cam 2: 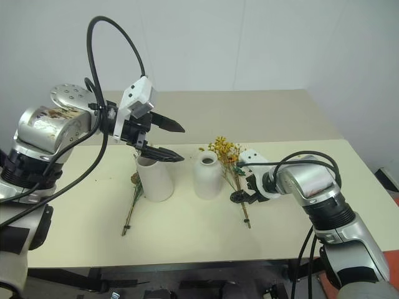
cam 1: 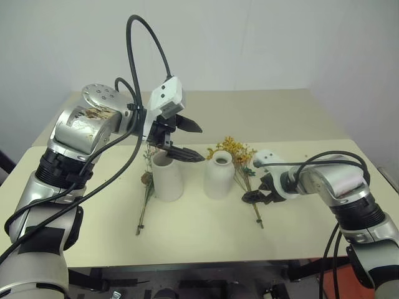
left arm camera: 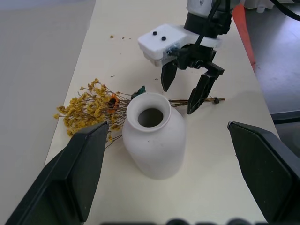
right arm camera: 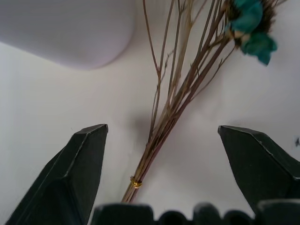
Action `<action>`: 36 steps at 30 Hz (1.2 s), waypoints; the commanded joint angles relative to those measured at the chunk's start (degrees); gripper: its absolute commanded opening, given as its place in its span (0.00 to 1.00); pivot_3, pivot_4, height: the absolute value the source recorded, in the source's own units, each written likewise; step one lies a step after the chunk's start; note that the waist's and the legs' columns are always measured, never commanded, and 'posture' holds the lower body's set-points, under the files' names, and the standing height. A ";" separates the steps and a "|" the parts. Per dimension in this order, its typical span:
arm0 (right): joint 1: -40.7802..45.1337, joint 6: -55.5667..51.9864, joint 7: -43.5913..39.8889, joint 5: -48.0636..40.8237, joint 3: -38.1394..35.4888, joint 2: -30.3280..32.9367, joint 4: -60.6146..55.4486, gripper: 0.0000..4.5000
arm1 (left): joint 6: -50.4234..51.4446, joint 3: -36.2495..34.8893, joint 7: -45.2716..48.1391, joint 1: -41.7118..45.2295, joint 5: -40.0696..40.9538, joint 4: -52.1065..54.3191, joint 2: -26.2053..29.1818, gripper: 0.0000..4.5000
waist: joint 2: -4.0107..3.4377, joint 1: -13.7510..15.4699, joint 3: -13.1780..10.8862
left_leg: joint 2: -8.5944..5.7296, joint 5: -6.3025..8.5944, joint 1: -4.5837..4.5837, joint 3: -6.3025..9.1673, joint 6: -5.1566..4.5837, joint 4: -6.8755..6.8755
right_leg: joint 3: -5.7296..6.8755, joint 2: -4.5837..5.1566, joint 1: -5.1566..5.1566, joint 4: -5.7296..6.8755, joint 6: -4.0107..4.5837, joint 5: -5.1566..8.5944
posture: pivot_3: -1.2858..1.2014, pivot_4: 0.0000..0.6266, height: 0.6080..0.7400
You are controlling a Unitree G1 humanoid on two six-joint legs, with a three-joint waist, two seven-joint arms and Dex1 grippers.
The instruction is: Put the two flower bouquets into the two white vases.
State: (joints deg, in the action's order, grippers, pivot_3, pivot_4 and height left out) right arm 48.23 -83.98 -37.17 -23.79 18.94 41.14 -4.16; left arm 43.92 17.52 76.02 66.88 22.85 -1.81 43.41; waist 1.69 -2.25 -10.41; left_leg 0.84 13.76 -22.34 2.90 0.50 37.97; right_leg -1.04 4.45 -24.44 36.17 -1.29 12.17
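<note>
A bushy yellow-orange bouquet (cam 1: 235, 151) lies on the table just right of the round, narrow-necked white vase (cam 1: 219, 175), its thin brown stems (right arm camera: 165, 112) running toward the front edge. My right gripper (left arm camera: 179, 97) is open and points down over those stems, one finger on each side, not closed on them. A slimmer grey-green bouquet (cam 1: 147, 190) lies flat on the left of the tapered wide-mouthed white vase (cam 1: 167, 178), partly hidden behind it. My left gripper (cam 1: 199, 142) hangs open and empty above the wide-mouthed vase, pointing right.
The cream table (cam 1: 299, 212) has its front edge close below the stems and its right edge just past my right arm. A second table surface (cam 1: 268, 112) extends behind. A black cable (cam 1: 146, 37) loops above my left wrist.
</note>
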 commanded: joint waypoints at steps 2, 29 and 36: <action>0.40 3.14 -0.77 1.19 2.78 0.13 0.01 0.62 | 1.62 -0.62 0.15 0.36 0.17 4.01 -0.24 1.00 | 0.00 -0.13 0.00 | 0.00 0.00 0.00 0.00 0.00 0.00 | 0.00 0.00 -0.01 0.01 0.00 0.00 | 0.52 0.24 1.00; 10.39 24.54 22.14 -5.12 -48.35 -26.52 5.11 0.00 | 4.68 -3.39 -1.77 -5.25 0.91 6.19 1.42 1.00 | -0.09 -0.27 -0.05 | -0.02 0.00 -0.03 -0.04 0.00 -0.06 | -0.10 0.01 -0.14 0.49 0.01 -0.03 | 0.52 0.24 1.00; 5.63 28.26 15.19 -11.49 -40.04 -27.79 -7.00 0.00 | 10.00 -4.04 -5.12 -4.59 0.89 6.13 1.14 1.00 | -0.13 -0.39 -0.06 | 0.00 0.00 0.05 -0.02 0.00 -0.06 | -0.11 -0.02 -0.14 0.60 0.00 -0.02 | 0.52 0.24 1.00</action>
State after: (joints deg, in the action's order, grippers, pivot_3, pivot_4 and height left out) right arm 53.87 -57.84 -20.23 -33.38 -22.88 12.95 -7.45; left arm 52.93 15.58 71.75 60.97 22.95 3.53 44.42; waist 1.56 -2.64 -10.47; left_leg 0.83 13.76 -22.29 2.88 0.50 37.92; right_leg -1.15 4.43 -24.58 36.77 -1.29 12.14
